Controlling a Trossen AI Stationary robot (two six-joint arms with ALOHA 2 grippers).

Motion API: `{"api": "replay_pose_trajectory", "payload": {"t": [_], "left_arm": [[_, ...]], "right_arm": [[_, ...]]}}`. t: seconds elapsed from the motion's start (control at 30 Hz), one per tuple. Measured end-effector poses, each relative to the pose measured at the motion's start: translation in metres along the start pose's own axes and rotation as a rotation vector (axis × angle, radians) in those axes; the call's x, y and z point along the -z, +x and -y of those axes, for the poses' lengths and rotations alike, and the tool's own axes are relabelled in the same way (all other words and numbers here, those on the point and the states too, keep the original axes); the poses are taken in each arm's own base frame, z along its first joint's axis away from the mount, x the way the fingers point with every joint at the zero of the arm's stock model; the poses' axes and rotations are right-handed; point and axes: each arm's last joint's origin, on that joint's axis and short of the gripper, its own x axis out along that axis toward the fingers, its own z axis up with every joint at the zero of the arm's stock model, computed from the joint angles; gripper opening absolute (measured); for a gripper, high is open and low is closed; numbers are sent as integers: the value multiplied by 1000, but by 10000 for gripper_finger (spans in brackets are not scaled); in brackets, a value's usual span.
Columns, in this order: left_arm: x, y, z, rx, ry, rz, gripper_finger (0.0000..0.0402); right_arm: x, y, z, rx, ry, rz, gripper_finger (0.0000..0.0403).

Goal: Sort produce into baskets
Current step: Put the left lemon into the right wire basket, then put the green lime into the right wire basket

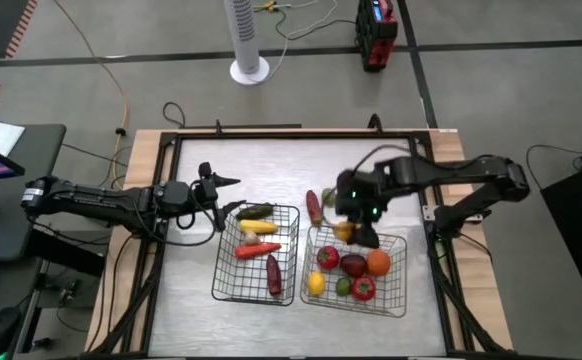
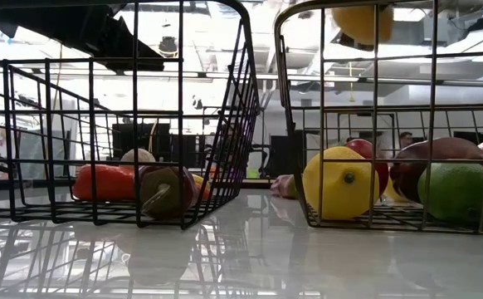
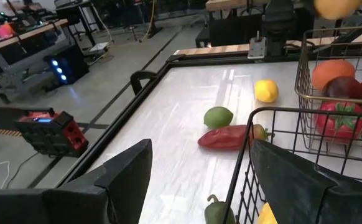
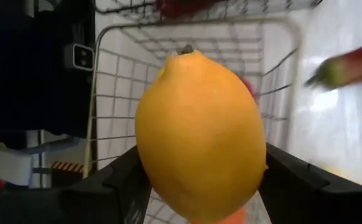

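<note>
My right gripper [image 1: 359, 232] is shut on an orange-yellow lemon [image 4: 199, 130], above the far edge of the right wire basket [image 1: 403, 272]. The lemon also shows high in the low view [image 2: 362, 21]. That basket holds round red, maroon, orange, yellow and green pieces. The left wire basket [image 1: 221, 270] holds long green, yellow, red and maroon pieces. My left gripper [image 3: 212, 186] is open and empty at the left basket's far left corner [image 1: 221, 190]. A lime [image 3: 218, 116], a long maroon piece [image 3: 227, 137] and a yellow fruit [image 3: 266, 91] lie on the table beyond the baskets. My right gripper pinches the lemon between its two fingers [image 4: 122, 180], on the two opposite sides of its belly [image 4: 150, 162]. The lemon's pointed tip [image 4: 186, 51] points away from the gripper. It is lifted clear, over the right basket.
The table's raised dark frame [image 3: 137, 81] runs round the white top. The two baskets stand side by side with a narrow gap [image 2: 266, 208] between them. Beyond the table stand a white fan base [image 1: 249, 68] and a red and black box [image 1: 376, 35].
</note>
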Motion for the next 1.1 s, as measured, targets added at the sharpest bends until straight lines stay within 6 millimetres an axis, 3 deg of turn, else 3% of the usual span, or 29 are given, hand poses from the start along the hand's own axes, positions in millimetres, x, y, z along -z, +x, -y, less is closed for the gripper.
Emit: {"api": "replay_pose_trajectory", "payload": {"t": [0.27,0.5,0.77,0.87,1.1], "left_arm": [[0,0,0,0,-3,0,263],[0,0,0,2,-3,1,263],[1,0,0,6,-3,-11,263],[2,0,0,7,-1,-16,263],[2,0,0,8,-9,-16,263]], "right_arm": [[3,40,-29,63,99,-113,276],[7,49,-32,133,141,-128,298],[2,42,-15,168,153,-108,316],[1,39,-5,259,128,-96,318],[-6,22,40,368,130,-77,317]]}}
